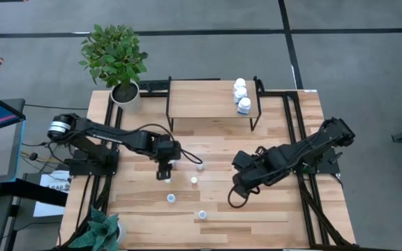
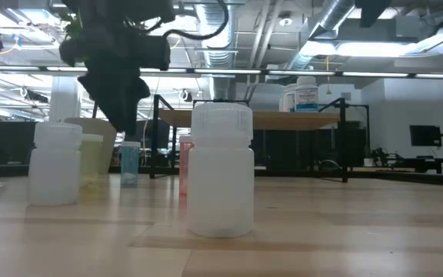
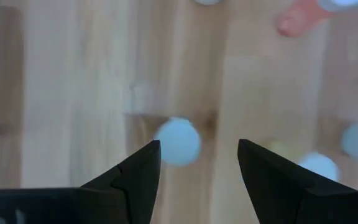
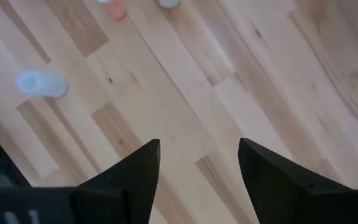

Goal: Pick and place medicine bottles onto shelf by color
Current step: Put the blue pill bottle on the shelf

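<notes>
Left gripper (image 1: 166, 171) hangs left of centre in the high view, its fingers (image 3: 135, 177) spread apart above a light-blue-capped vial (image 3: 178, 142) that stands on the table (image 1: 271, 209) between them, untouched. Right gripper (image 1: 237, 187) waits right of centre, fingers parted over bare wood. Three white bottles (image 1: 241, 95) sit at the right end of the shelf (image 1: 201, 101) at upper centre. Five more vials (image 1: 194, 180) stand scattered across the lower middle of the table.

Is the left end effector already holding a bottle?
No. The left end effector is open, and the light-blue-capped bottle stands on the table below, not gripped.
</notes>
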`<state>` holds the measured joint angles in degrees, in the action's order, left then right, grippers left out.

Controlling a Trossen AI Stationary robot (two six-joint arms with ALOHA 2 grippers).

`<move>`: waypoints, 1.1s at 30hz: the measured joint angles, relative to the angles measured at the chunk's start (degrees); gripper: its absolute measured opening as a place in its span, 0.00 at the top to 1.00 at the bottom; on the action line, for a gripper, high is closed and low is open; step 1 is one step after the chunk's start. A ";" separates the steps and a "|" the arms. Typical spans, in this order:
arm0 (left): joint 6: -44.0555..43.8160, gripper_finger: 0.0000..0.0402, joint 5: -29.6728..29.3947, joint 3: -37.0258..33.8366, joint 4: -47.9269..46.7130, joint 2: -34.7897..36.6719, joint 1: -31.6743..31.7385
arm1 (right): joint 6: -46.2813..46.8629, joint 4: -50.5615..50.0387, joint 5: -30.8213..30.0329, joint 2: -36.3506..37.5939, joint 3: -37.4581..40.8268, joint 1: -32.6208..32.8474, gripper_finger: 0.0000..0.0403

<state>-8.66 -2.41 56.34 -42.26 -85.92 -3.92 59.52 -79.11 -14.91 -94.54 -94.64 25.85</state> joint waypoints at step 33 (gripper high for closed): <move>3.69 0.64 -4.07 0.04 2.55 -6.22 -0.07 | -1.52 0.06 0.01 0.52 -0.01 0.00 0.41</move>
<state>-4.97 -6.48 56.38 -39.71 -92.14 -3.99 58.00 -79.05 -14.90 -94.02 -94.65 25.85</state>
